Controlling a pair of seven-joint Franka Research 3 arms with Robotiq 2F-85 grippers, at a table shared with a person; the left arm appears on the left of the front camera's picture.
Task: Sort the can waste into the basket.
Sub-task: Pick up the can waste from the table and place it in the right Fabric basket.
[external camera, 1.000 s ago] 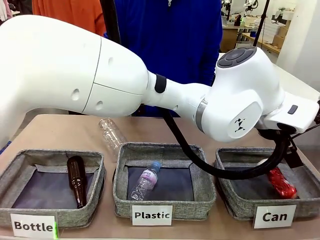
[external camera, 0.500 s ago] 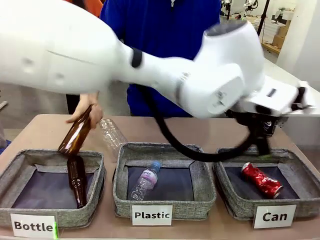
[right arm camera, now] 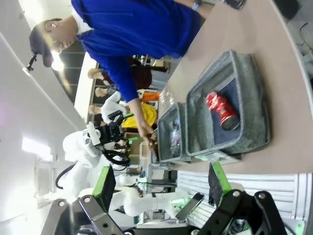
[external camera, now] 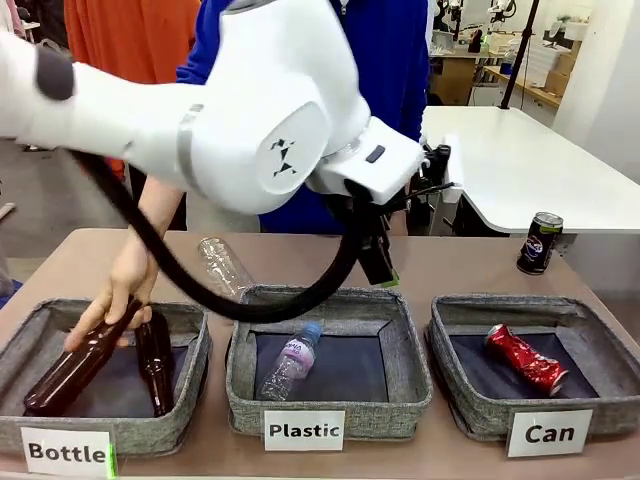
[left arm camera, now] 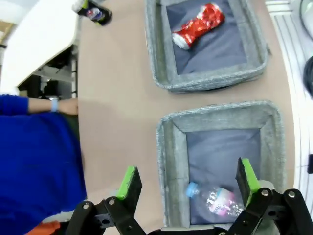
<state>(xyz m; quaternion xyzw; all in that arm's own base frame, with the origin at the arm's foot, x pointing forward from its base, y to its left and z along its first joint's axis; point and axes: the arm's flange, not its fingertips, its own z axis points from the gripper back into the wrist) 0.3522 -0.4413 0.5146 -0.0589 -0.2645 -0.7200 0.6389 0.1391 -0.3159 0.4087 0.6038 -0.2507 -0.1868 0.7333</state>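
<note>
Crushed red-and-silver metal can (external camera: pixel 526 359) lay in grey woven basket (external camera: pixel 470 418) labelled "Can", lower right (correctly sorted). Dark blue-black can (external camera: pixel 539 243) stood outside, upper right. Left gripper (left arm camera: pixel 187 176) gaped wide, empty.

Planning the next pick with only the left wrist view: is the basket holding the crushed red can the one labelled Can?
Observer: Yes, the front view shows the crushed red can in the basket with a "Can" label.
Operator: Is the dark can upright?
Observer: Yes, upright on the table beyond that basket.
Operator: Is the person busy?
Observer: Their hand holds a brown bottle slanting into the Bottle bin.
</note>
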